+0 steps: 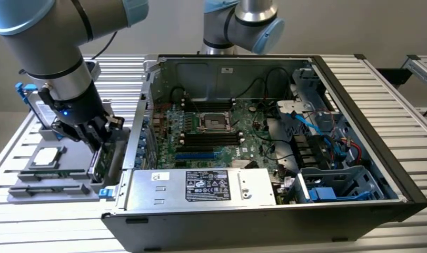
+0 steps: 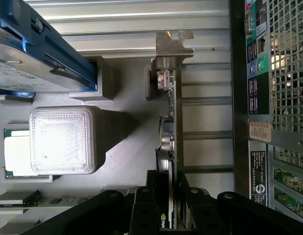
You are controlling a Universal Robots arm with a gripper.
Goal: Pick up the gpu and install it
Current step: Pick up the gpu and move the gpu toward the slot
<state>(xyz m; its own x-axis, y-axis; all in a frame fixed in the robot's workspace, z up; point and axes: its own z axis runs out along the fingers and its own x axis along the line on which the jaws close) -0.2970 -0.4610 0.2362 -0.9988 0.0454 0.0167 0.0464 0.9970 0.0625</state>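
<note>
The gpu [image 1: 99,162] stands on its edge in the grey parts tray [image 1: 30,192], just outside the open computer case on the exterior view's left. My gripper [image 1: 93,138] reaches down onto it from above. In the wrist view the gpu [image 2: 178,122] shows edge-on: a thin green board with small components and a silver end bracket [image 2: 173,45] at its far end. My gripper [image 2: 174,198] has its black fingers [image 2: 147,205] on either side of the card, opening to let go of it. The card's lower edge still sits in the tray.
The open computer case [image 1: 360,105] lies to the exterior view's right, motherboard [image 1: 206,132] exposed; its rear panel [image 2: 274,98] runs close beside the card. The tray also holds a hard drive with blue rails [image 2: 38,54], a processor chip [image 1: 46,156], a ribbed square block [image 2: 63,139] and memory strips [image 1: 51,176].
</note>
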